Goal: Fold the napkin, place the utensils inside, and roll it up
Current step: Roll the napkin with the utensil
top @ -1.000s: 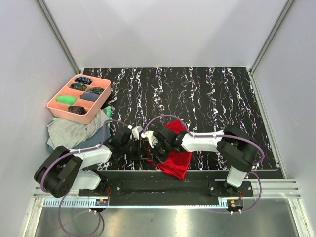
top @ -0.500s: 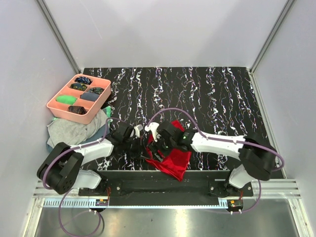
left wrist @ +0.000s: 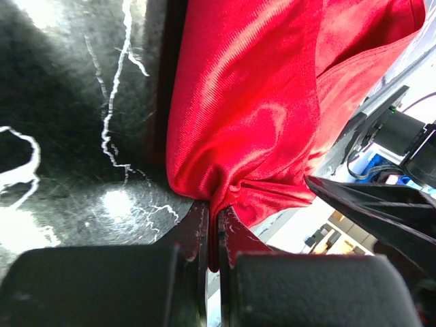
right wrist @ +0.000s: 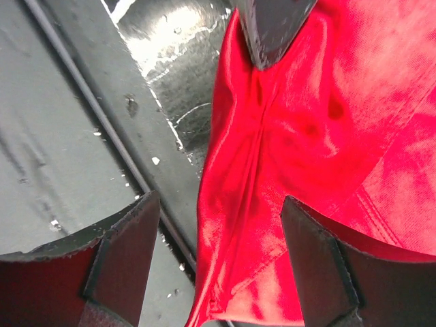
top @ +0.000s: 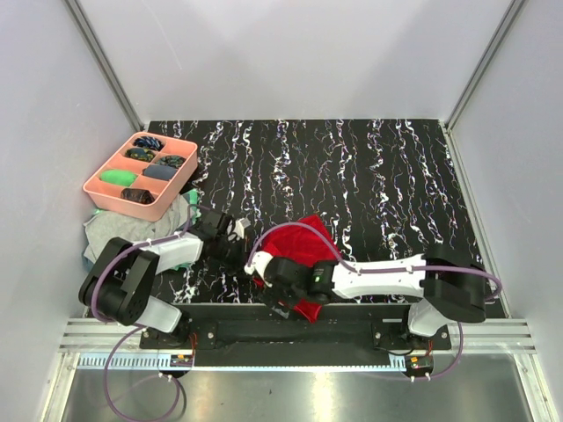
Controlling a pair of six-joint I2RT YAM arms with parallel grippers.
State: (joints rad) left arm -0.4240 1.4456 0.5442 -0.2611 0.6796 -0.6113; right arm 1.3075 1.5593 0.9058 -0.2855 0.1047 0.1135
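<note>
The red napkin (top: 295, 242) lies crumpled at the table's near edge, its lower part hanging over the front. My left gripper (top: 246, 257) is at its left corner. In the left wrist view the gripper (left wrist: 215, 212) is shut on a pinched fold of the napkin (left wrist: 252, 102). My right gripper (top: 280, 301) is open just above the napkin's (right wrist: 306, 136) front left edge; its fingers (right wrist: 129, 238) straddle the cloth without pinching it. The left gripper's fingertip (right wrist: 272, 27) shows at the top of the right wrist view. The fork and the gold utensil are out of view.
A pink compartment tray (top: 99, 187) with small items stands at the far left. A pile of grey, green and blue cloths (top: 119, 236) lies just in front of it. The table's front edge and a dark rail (right wrist: 82, 88) run under the right gripper.
My right gripper has moved off the top of the napkin, down and left to its front edge. My left arm has stayed roughly where it was, still gripping the cloth.
</note>
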